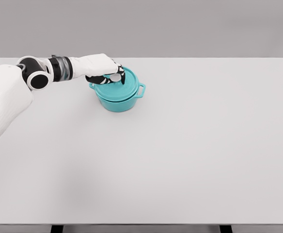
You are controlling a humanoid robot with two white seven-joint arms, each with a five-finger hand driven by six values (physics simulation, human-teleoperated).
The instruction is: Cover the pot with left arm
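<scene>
Pale grey surface (180,160) fills the view, bare in its near part, with a grey wall behind. Farther back at the left stands a teal pot (119,102). Its lid (119,88) sits on it, slightly tilted it seems. The left hand (102,68) reaches over it, dark fingers (122,76) curled around the pale knob (116,77). I judge the lid stiff, rather heavy and smooth; the knob is the natural hold.

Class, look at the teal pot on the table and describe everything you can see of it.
The pot is teal, round and squat, glossy like enamel, with a loop handle on its right side. It stands upright on the white table, left of centre towards the back. Its matching lid sits on top, and the left hand grips the lid's pale knob.
</scene>
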